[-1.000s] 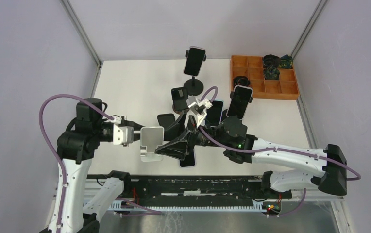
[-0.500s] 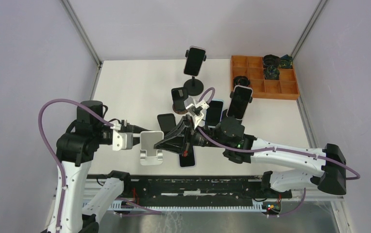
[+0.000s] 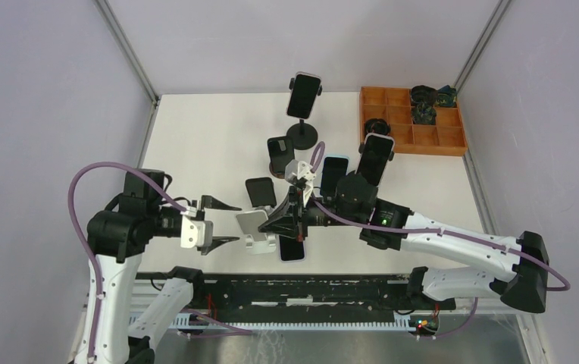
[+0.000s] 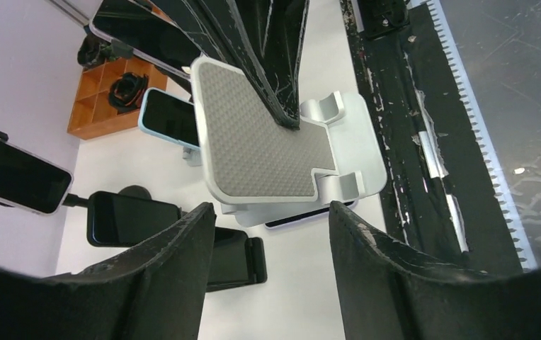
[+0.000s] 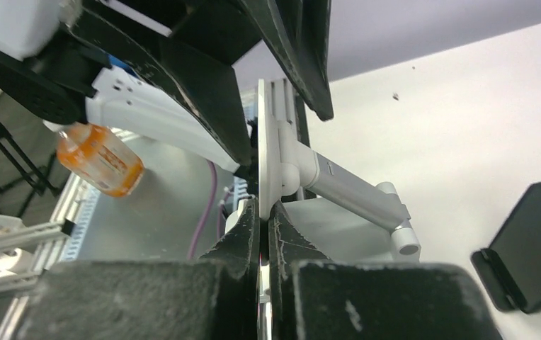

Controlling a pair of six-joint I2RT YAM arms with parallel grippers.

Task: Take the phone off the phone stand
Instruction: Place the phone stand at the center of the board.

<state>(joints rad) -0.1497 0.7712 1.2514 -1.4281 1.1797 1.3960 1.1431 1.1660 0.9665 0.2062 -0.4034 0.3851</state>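
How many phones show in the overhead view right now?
5. Tall-stand phone at the back; short-stand phone before it; light-blue phone mid-table; tilted phone near the orange tray; flat phone at the near edge. Some may be hidden.

light: bright, even, from overhead | shadows: faint, soft-edged on white tabletop [image 3: 195, 144] | top view: sharp, no glare | left wrist: phone stand [image 4: 268, 149] crisp, left pincer [image 4: 271, 207] soft up close, edges bowed, small glints lower right | right wrist: right pincer [image 5: 263, 205] dark, blurred close-up, left background hazy
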